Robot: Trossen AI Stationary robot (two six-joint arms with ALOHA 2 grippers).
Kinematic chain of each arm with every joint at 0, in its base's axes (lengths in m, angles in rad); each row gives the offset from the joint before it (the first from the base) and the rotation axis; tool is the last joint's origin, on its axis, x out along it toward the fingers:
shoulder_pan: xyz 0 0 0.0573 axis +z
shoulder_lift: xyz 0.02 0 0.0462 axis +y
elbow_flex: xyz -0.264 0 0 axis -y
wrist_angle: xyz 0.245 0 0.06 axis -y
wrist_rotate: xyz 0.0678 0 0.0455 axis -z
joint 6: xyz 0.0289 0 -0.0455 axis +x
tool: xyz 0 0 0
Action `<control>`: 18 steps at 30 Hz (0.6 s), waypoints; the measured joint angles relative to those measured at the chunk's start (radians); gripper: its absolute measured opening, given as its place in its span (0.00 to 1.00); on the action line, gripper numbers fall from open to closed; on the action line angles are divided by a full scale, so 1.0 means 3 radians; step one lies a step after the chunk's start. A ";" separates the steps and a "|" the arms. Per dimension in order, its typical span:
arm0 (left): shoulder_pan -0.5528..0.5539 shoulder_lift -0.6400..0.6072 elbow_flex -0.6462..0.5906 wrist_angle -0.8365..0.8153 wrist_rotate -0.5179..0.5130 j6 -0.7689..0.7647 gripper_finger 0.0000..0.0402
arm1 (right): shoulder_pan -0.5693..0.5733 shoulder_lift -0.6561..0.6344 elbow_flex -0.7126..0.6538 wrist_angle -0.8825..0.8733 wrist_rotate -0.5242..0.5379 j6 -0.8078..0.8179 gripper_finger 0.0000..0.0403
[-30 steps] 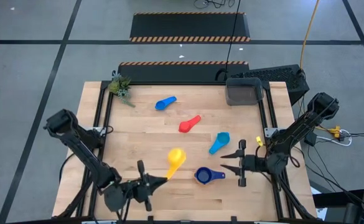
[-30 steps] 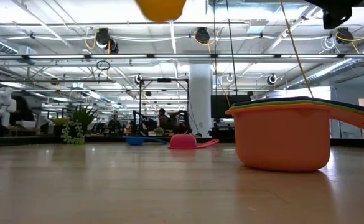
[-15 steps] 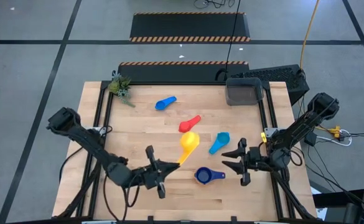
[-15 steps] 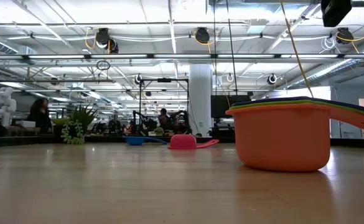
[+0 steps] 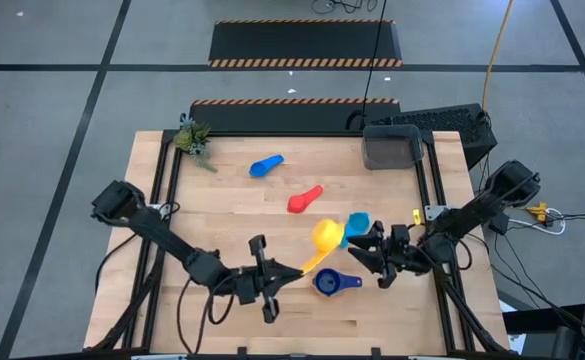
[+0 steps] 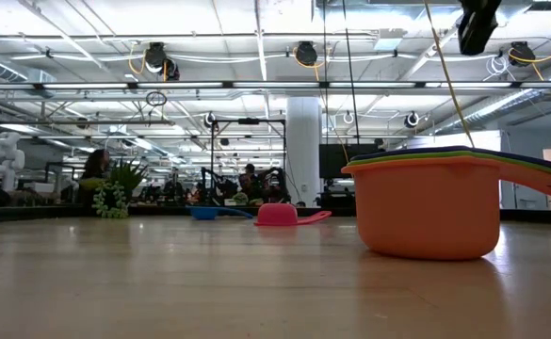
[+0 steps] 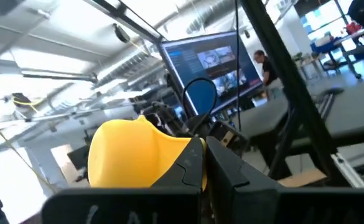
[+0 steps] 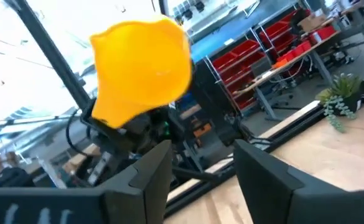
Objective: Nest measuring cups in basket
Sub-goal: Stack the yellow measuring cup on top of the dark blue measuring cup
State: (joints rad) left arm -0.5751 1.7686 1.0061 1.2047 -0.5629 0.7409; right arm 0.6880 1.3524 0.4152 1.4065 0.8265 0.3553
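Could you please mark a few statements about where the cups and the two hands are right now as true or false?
1. The left hand is shut on the yellow cup, holding it by its handle. True.
2. The right hand is gripping the red cup. False: the red cup lies free on the table, and the right hand stands open facing the yellow cup.
3. The basket sits at the table's far right corner. True.
4. The blue cup is inside the basket. False: the blue cup lies on the table, left of the basket.
5. The navy cup rests on the table below the yellow cup in the high view. True.
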 joint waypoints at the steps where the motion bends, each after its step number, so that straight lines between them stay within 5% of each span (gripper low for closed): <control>1: 0.0012 0.0037 0.0000 0.0055 0.0011 0.0018 0.01 | -0.0014 0.0028 0.0000 0.0052 -0.0049 0.0000 0.43; 10: 0.0108 0.0150 -0.0001 0.0123 0.0490 -0.0064 0.01 | -0.0072 0.0096 0.0000 0.0267 -0.0059 -0.0002 0.51; 18: 0.0076 0.0150 -0.0001 0.0099 0.0495 -0.0060 0.01 | -0.0136 0.0096 0.0000 0.0277 -0.0063 -0.0004 0.53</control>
State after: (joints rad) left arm -0.5522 1.8137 1.0058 1.2343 -0.4144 0.7228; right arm 0.6472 1.3811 0.4152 1.4895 0.8078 0.3542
